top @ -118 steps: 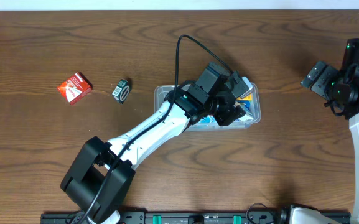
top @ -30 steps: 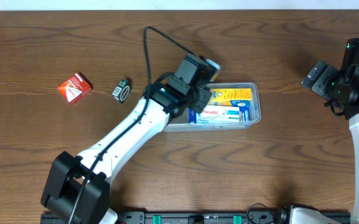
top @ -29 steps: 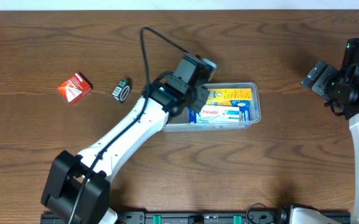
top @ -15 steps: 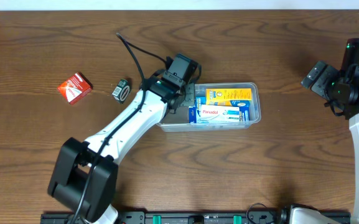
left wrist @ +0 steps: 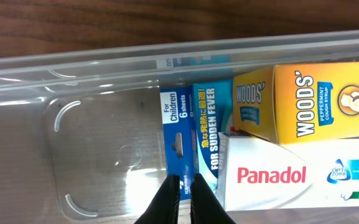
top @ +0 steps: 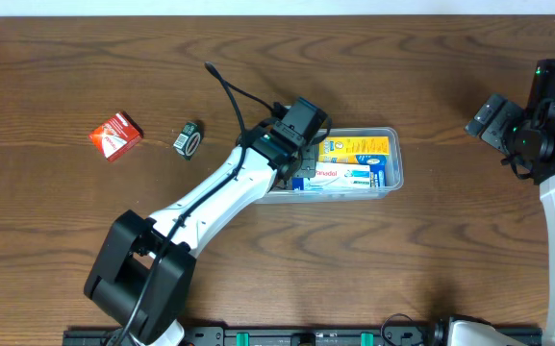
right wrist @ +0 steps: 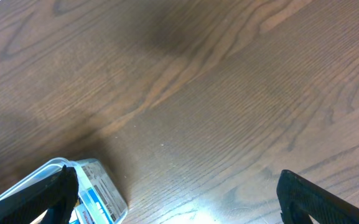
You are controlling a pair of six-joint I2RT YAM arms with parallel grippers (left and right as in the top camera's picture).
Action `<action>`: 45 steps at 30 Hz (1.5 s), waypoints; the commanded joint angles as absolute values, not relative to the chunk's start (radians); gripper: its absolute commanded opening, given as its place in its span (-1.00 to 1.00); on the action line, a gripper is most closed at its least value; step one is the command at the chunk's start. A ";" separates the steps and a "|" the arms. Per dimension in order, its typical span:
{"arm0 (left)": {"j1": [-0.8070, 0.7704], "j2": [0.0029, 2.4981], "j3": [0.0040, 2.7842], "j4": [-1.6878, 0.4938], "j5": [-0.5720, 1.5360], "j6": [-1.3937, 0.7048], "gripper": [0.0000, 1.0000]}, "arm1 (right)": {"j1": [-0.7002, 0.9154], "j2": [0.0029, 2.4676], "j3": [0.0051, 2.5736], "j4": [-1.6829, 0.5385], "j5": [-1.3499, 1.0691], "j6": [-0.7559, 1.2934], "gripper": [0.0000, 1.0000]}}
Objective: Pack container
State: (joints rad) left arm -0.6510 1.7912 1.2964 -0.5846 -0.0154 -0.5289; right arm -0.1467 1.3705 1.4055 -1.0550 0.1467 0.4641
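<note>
1. Left gripper (left wrist: 185,190) is seen with its black fingers pressed together and nothing clamped between them. The tips are placed over the lower end of a blue box (left wrist: 179,130); contact cannot be told.
2. That box is laid flat inside the container (left wrist: 73,65), partly under a white Panadol box (left wrist: 291,180) and a yellow Woods' box (left wrist: 316,102). Both are glossy cardboard with square corners, and the tub's right half is filled by them.
3. The tub's left half is left as bare floor: smooth clear plastic, rounded corners, raised rim.
4. The container is set near the middle of the grained wooden table (top: 402,259), long side running left to right.
5. A red box (top: 115,135) and a small dark object (top: 189,138) are laid well apart to the left, with open wood around them.
6. The right gripper (right wrist: 178,186) is held wide apart at the far right, over bare wood.
</note>
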 commanded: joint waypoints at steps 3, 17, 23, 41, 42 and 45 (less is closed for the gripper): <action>-0.647 1.843 1.290 -0.590 -0.038 -0.581 -0.82 | -0.152 1.373 1.410 -1.056 0.154 0.478 0.98; -0.681 1.874 1.290 -0.574 -0.001 -0.585 -0.81 | -0.152 1.373 1.410 -1.056 0.154 0.478 0.99; -0.704 1.875 1.288 -0.559 -0.001 -0.585 -0.81 | -0.152 1.373 1.410 -1.056 0.154 0.478 0.99; -0.705 1.877 1.280 -0.560 -0.001 -0.585 -0.82 | -0.152 1.373 1.410 -1.056 0.154 0.478 0.99; -0.705 1.878 1.280 -0.560 -0.001 -0.585 -0.82 | -0.152 1.373 1.410 -1.056 0.154 0.478 0.99; -0.706 1.886 1.280 -0.557 -0.001 -0.585 -0.82 | -0.152 1.373 1.410 -1.056 0.154 0.478 0.99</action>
State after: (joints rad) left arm -0.7059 1.8668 1.2945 -0.5594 0.0002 -0.5797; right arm -0.1467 1.3708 1.4055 -1.0550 0.1471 0.4641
